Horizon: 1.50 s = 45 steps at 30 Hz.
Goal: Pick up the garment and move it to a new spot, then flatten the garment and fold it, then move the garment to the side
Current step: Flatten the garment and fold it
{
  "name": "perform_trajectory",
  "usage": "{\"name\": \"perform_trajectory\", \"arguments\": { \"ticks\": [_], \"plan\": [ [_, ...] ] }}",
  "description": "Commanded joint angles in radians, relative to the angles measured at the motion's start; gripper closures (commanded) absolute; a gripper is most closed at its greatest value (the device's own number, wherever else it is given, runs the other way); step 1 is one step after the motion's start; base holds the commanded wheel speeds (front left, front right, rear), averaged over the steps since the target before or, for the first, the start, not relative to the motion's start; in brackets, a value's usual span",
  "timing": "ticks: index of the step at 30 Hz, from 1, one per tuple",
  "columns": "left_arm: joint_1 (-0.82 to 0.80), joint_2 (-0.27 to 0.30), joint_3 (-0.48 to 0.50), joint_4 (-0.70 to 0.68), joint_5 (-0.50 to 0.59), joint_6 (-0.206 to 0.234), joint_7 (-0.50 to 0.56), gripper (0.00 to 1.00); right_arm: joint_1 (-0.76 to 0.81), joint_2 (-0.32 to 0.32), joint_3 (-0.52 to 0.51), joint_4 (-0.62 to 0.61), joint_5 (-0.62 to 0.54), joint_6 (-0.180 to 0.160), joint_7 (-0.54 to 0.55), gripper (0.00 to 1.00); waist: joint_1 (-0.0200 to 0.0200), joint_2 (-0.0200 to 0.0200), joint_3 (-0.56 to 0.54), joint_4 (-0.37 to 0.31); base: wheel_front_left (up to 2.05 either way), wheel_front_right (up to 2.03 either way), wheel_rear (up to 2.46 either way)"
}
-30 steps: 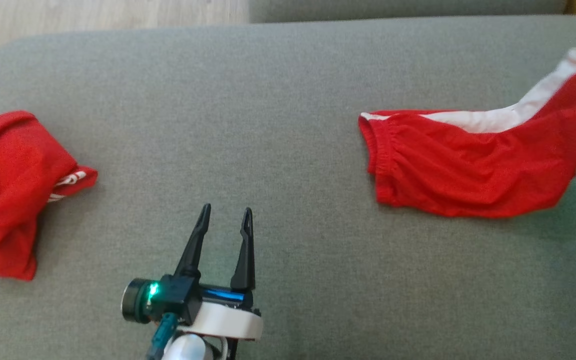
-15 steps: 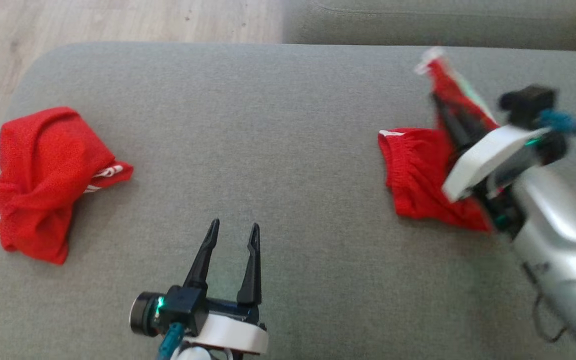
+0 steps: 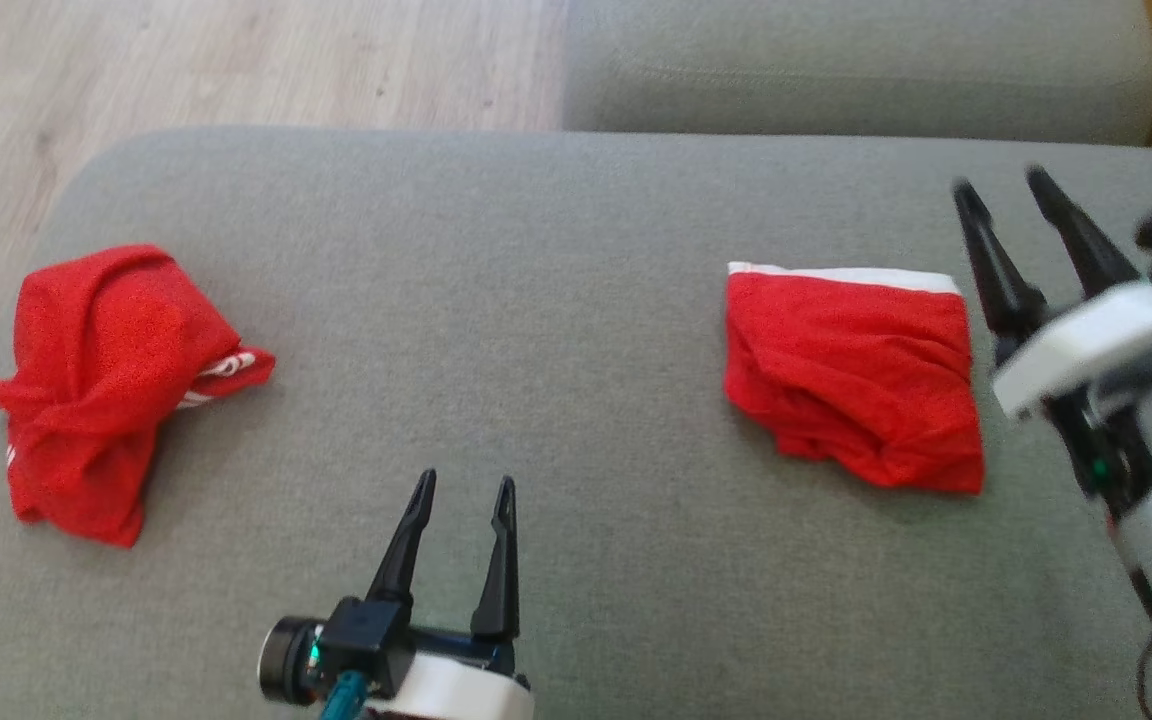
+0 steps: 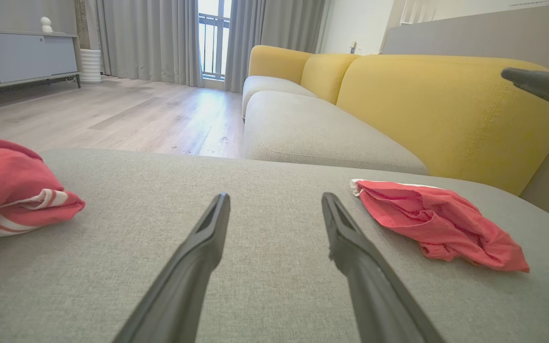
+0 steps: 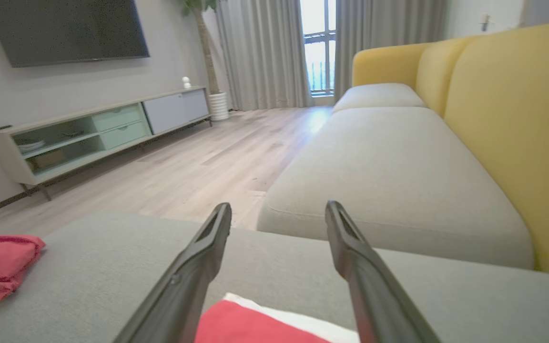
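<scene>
My right claw has released the red garment, fingers now apart just beside it. It lies folded, a wrinkled square with white trim, on the grey woven cushion. My left claw is spread too.

Matt cloth garment; seemingly woven cushion

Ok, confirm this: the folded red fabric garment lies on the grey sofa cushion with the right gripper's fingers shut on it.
Wrong: the right gripper stands open, not gripping the folded red fabric garment, as the head view shows.
</scene>
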Motion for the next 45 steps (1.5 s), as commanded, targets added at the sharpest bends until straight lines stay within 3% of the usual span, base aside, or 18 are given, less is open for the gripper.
{"name": "perform_trajectory", "arguments": {
  "ticks": [1, 11, 12, 13, 14, 21, 28, 36, 45],
  "plan": [
    [-0.011, -0.003, 0.030, -0.028, 0.000, 0.004, -0.009, 0.00, 0.023, -0.016, -0.008, -0.034, -0.005, -0.001, -0.003, 0.00, 0.0000, -0.0001, -0.018, -0.013, 0.00, 0.00, 0.00],
    [0.024, -0.003, 0.052, -0.030, 0.013, 0.000, -0.009, 0.00, 0.224, -0.039, -0.114, -0.085, 0.020, -0.001, 0.013, 0.00, 0.0000, -0.0001, -0.067, -0.033, 0.00, 0.00, 0.00],
    [0.027, -0.003, 0.053, -0.031, 0.014, -0.001, -0.009, 0.00, 0.236, -0.039, -0.119, -0.090, 0.019, -0.001, 0.012, 0.19, 0.0000, -0.0001, -0.069, -0.031, 0.00, 0.00, 0.00],
    [0.030, -0.003, 0.054, -0.031, 0.014, -0.002, -0.009, 0.00, 0.250, -0.037, -0.120, -0.092, 0.018, -0.001, 0.012, 0.69, 0.0000, -0.0001, -0.070, -0.027, 0.00, 0.00, 0.00],
    [0.032, -0.003, 0.055, -0.032, 0.015, -0.002, -0.009, 0.00, 0.261, -0.033, -0.121, -0.094, 0.020, -0.001, 0.013, 1.00, 0.0000, -0.0001, -0.071, -0.023, 0.00, 0.00, 0.00],
    [0.023, -0.003, 0.038, -0.041, 0.011, -0.004, -0.009, 0.00, 0.234, 0.007, -0.114, -0.045, 0.013, -0.001, 0.042, 1.00, 0.0000, -0.0001, -0.037, 0.056, 0.00, 0.00, 0.00],
    [-0.020, -0.003, 0.004, -0.048, -0.006, -0.006, -0.009, 0.00, 0.086, 0.037, -0.012, 0.158, -0.009, -0.001, 0.057, 1.00, 0.0000, -0.0001, 0.033, 0.142, 0.00, 0.00, 0.00],
    [-0.055, -0.003, -0.015, -0.043, -0.022, 0.000, -0.009, 0.00, 0.045, 0.101, 0.135, 0.296, 0.048, -0.001, 0.015, 1.00, 0.0000, -0.0001, 0.060, 0.163, 0.00, 0.00, 0.00],
    [-0.037, -0.003, -0.009, -0.045, -0.027, 0.012, -0.009, 0.00, 0.094, 0.157, 0.354, 0.287, 0.150, -0.001, -0.069, 1.00, 0.0000, -0.0001, 0.025, 0.123, 0.00, 0.00, 0.00]
  ]
}}
